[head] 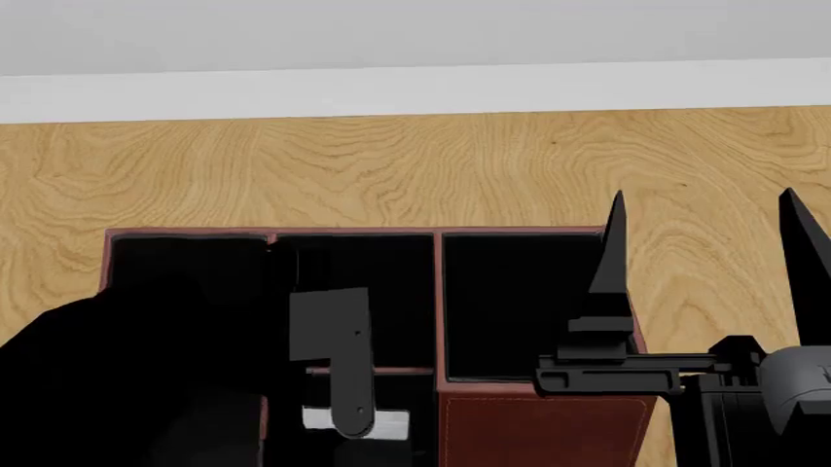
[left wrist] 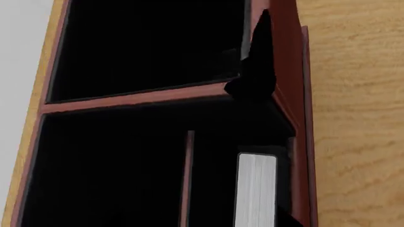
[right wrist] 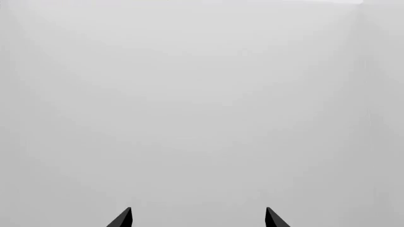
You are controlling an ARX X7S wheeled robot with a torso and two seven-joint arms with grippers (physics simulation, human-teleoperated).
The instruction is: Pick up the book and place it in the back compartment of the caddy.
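Fingers of the left gripper reach down at the lower centre of the head view, open around the book, whose pale page edge shows just below the red-brown crossbar at the bottom of the frame. In the left wrist view the book stands on edge at the lower right, its lined grey-white pages facing the camera, pressed close to the caddy's outer wall with a dark fingertip rising above it. The caddy fills the lower half of the head view: red-brown rims, black insides, and a stitched brown panel at the lower right. The back compartment lies just below the crossbar, and the book sits on the near side of that bar, so it is inside that section. The right gripper stands at the right edge of the head view, jaws spread wide and pointing upward, holding nothing; one of its fingers overlaps the caddy's right rim. The right wrist view shows only two dark fingertips against a plain grey wall. The wooden table spreads behind the caddy.
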